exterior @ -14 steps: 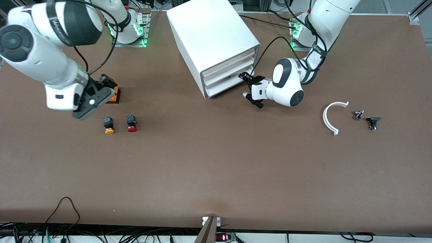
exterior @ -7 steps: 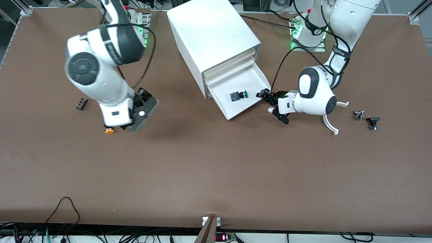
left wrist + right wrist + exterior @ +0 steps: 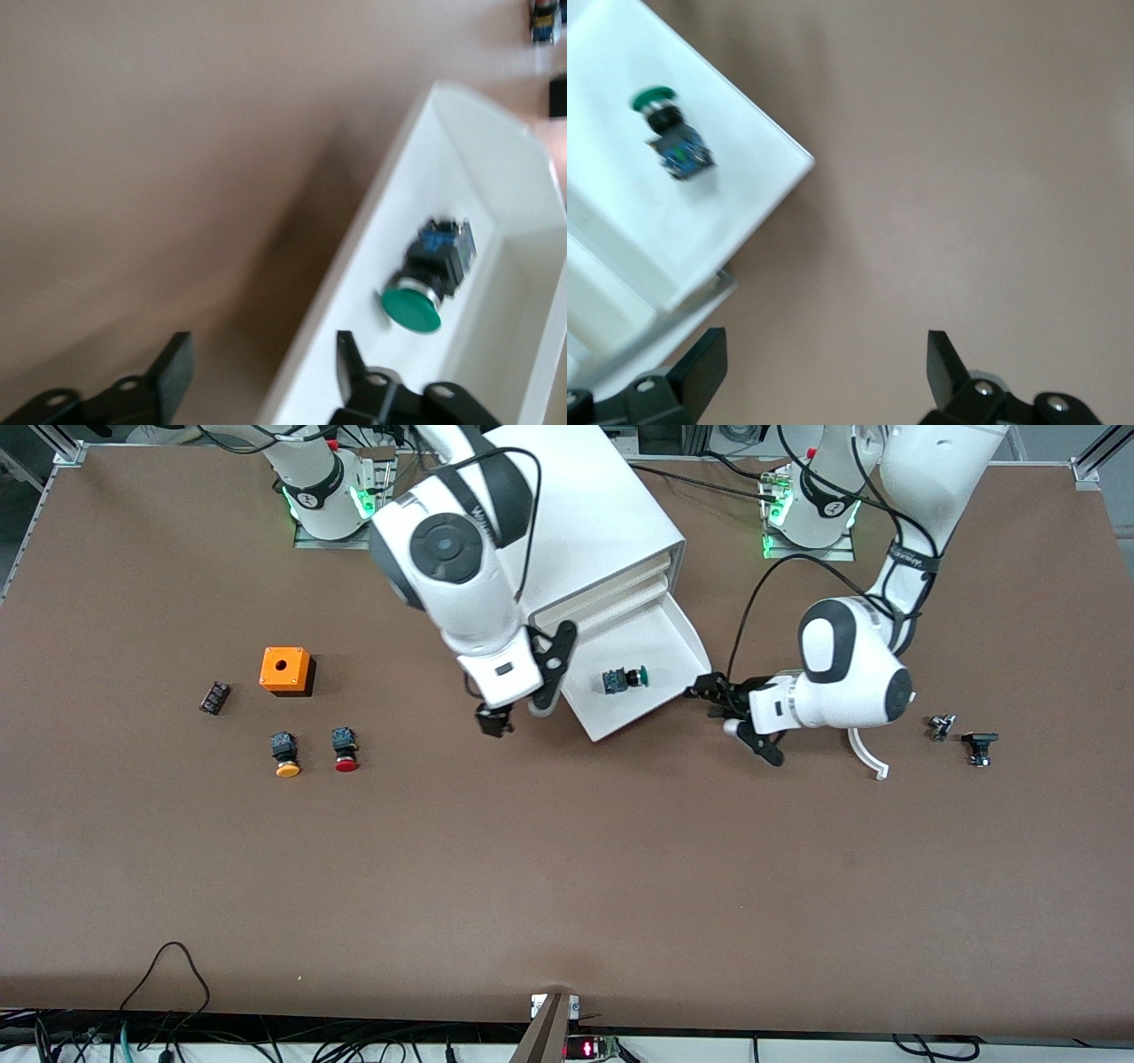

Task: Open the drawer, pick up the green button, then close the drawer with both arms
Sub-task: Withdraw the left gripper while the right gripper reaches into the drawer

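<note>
The bottom drawer (image 3: pixel 660 646) of the white cabinet (image 3: pixel 567 514) stands pulled out. The green-capped button (image 3: pixel 625 679) lies on its side in it. My left gripper (image 3: pixel 733 721) is open and empty, low beside the drawer's wall at the left arm's end. In the left wrist view that gripper (image 3: pixel 263 367) straddles the drawer's wall (image 3: pixel 390 204), with the button (image 3: pixel 423 282) ahead. My right gripper (image 3: pixel 521 695) is open and empty over the table by the drawer's corner at the right arm's end. The right wrist view shows that gripper (image 3: pixel 824 359), the drawer (image 3: pixel 620 204) and the button (image 3: pixel 671 133).
An orange box (image 3: pixel 285 670), a small black part (image 3: pixel 214 697), a yellow-orange-capped button (image 3: pixel 285 754) and a red-capped button (image 3: pixel 345 749) lie toward the right arm's end. A white curved piece (image 3: pixel 864 748) and two small parts (image 3: pixel 941 726) (image 3: pixel 979 746) lie toward the left arm's end.
The drawer went from shut to pulled out, showing the green button. The left gripper drew away from the cabinet. The right arm swung from its end of the table to the drawer.
</note>
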You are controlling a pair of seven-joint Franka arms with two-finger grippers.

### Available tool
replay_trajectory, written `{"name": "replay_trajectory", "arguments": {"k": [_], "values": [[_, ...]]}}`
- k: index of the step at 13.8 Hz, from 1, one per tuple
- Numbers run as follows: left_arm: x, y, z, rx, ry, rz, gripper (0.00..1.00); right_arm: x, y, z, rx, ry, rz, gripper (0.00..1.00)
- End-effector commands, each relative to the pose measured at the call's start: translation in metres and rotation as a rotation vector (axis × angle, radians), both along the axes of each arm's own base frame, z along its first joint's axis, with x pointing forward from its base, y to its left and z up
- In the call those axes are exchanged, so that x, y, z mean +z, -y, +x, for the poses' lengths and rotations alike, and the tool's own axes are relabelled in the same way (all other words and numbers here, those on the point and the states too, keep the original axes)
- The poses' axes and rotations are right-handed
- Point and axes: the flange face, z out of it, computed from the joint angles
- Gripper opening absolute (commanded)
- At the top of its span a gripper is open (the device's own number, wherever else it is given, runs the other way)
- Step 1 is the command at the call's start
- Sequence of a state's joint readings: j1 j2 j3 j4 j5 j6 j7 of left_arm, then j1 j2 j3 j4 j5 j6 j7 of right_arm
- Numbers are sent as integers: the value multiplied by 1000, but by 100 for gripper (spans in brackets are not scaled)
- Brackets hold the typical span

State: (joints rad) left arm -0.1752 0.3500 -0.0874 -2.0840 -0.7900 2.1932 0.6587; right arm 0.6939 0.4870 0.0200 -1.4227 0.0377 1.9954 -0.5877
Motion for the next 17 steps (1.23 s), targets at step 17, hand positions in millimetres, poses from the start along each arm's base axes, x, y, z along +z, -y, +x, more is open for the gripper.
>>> {"name": "replay_trajectory", "arguments": {"k": [17], "values": [[316,-179,7,330,-32,661,100,-131,-123,-72,450,26,7,100]]}}
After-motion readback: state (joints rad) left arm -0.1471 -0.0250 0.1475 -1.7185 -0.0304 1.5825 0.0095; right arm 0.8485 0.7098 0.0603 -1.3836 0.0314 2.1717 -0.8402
